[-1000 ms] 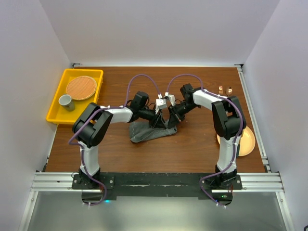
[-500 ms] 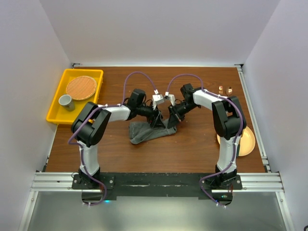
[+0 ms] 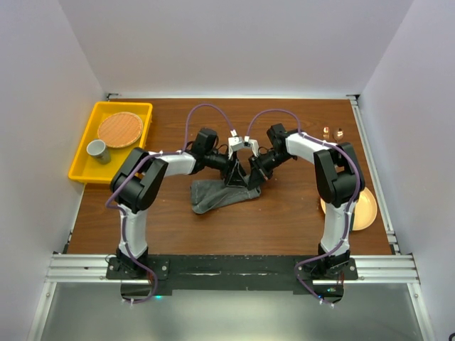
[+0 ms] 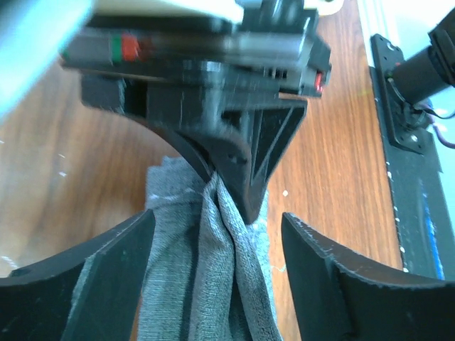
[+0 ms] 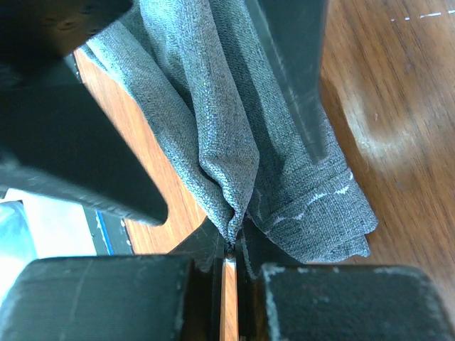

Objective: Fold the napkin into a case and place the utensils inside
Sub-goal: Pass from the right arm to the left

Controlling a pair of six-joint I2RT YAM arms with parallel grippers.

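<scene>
On table [image 3: 284, 220], napkin [image 3: 213, 195] lying seemingly left-right, pinched by right claw [image 5: 229, 247]

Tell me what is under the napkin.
The napkin lies crumpled on the wooden table, one fold pinched by the right gripper. Anything beneath its folds is covered.

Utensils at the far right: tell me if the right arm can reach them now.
Probably not yet: the right gripper is shut on the napkin, though nothing stands between it and the utensils.
</scene>
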